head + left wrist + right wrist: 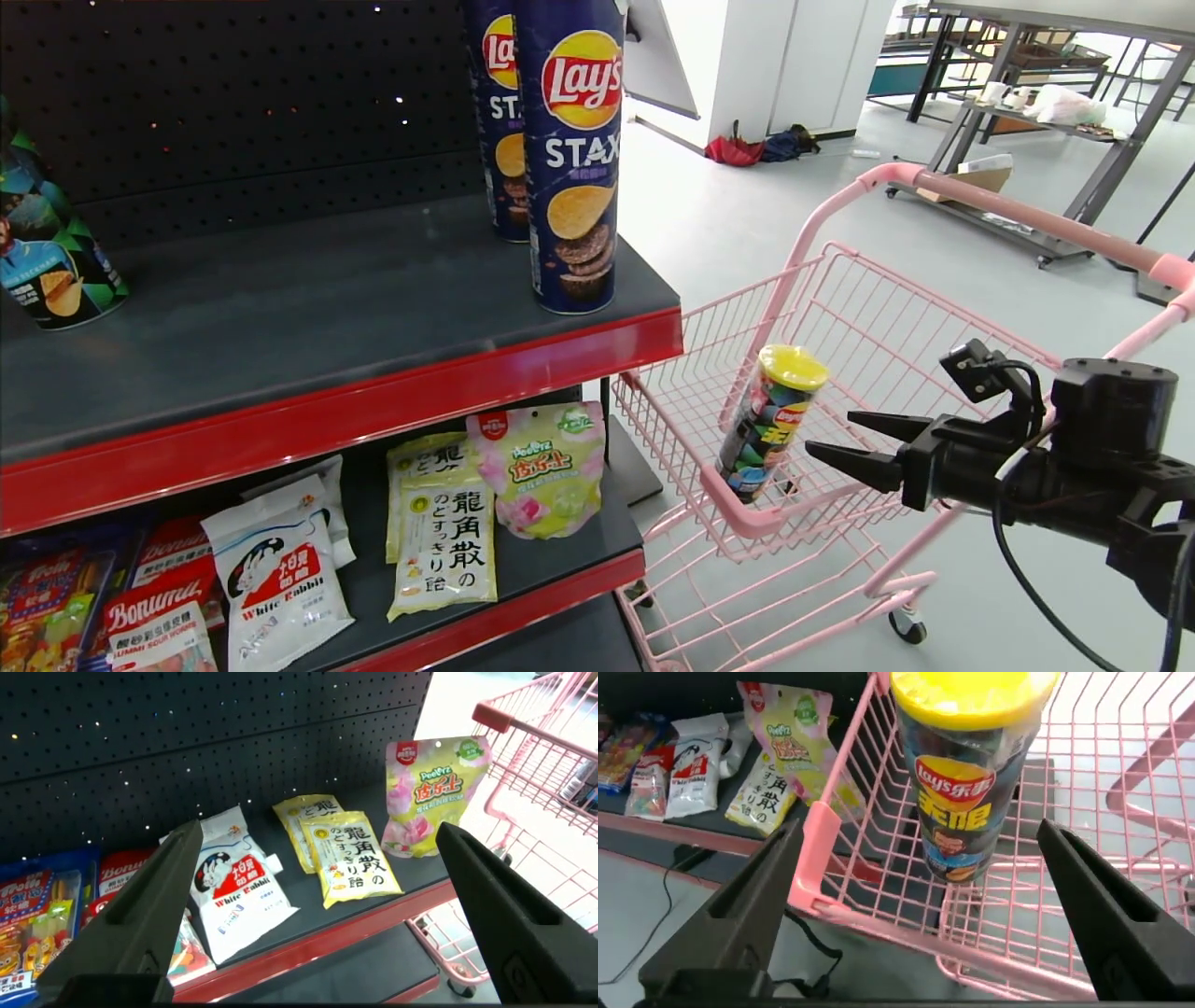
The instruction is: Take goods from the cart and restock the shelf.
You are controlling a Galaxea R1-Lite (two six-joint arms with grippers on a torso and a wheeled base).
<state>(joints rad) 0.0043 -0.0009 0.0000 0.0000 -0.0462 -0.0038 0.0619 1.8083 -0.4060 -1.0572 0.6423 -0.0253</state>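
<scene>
Right tool wide open, just right of the yellow-lid chip can leaning at the cart's left end. Centre the jaws mid-body, grip below the lid, lift clear of the wire, then go to the shelf. Left tool also wide.

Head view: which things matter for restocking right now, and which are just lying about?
For the job: yellow-lidded can, standing in the pink cart; top shelf; right gripper, open near the can.

Lying about: blue chip cans already shelved; snack bags on the lower shelf; red bundle on the floor.
</scene>
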